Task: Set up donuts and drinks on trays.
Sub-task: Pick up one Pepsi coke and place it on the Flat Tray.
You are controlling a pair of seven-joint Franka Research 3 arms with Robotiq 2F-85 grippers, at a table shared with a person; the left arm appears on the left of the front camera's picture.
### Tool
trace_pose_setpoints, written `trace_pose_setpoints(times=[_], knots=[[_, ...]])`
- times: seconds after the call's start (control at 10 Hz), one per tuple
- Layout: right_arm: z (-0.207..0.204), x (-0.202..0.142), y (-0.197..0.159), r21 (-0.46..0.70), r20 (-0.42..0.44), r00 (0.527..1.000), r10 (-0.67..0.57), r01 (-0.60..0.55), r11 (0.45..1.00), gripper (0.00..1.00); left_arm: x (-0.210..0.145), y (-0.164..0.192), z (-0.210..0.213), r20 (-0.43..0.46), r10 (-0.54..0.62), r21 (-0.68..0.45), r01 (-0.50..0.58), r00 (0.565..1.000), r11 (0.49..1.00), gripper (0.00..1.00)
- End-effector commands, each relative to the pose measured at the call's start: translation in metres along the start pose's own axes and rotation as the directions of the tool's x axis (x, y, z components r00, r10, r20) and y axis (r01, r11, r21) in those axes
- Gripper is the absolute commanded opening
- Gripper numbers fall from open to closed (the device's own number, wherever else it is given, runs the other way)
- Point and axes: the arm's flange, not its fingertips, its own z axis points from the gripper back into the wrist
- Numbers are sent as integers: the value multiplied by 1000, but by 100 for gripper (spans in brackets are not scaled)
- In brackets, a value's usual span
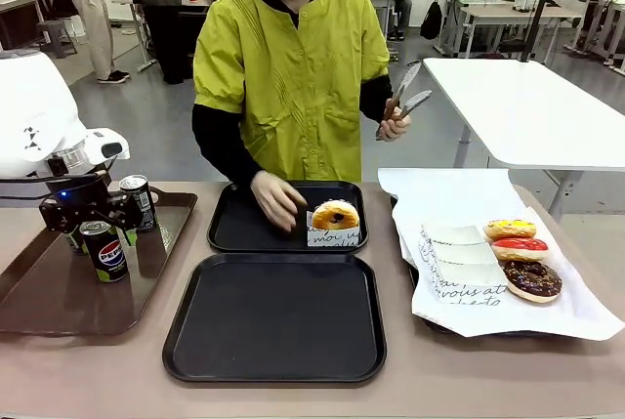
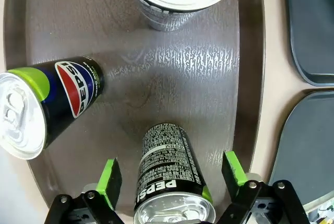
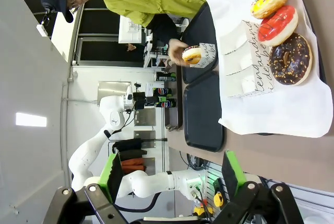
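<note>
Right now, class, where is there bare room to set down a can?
Free: the whole near black tray, and the far black tray left of the person's hand and sleeved donut. Crowded: the far end of the brown tray, with cans and the left pincer; the paper-covered tray.

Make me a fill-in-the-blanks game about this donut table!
The left gripper stands open around a Pepsi ____.
On the white paper, between the yellow donut and the chocolate donut lies a ____ one.
The person's hand holds a sleeved donut on a ____ tray.
The person's other hand holds ____.
Missing words: can, red, black, tongs.
</note>
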Motion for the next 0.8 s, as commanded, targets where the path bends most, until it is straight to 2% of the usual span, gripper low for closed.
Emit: trace_pose_setpoints(times=[0.0,0.1,0.2,0.3,0.4,0.6,0.7], knots=[[0,0,1,2,-2,1000,3,-3,1000,100,-3,-3,-5,17,-6,27,6,1000,1000,100],[0,0,1,2,-2,1000,3,-3,1000,100,-8,-4,-4,14,-13,36,13,1000,999,97],[0,0,1,2,-2,1000,3,-3,1000,100,-10,-5,-2,12,-16,44,16,1000,999,49],[0,0,1,2,-2,1000,3,-3,1000,100,-11,-5,0,11,-18,47,17,1000,999,38],[0,0,1,2,-2,1000,3,-3,1000,100,-11,-5,1,11,-18,45,17,1000,999,0],[0,0,1,2,-2,1000,3,-3,1000,100,-10,-6,0,6,-11,47,11,1000,999,0],[0,0,1,2,-2,1000,3,-3,1000,100,-10,-6,0,6,-9,48,9,1000,999,17]])
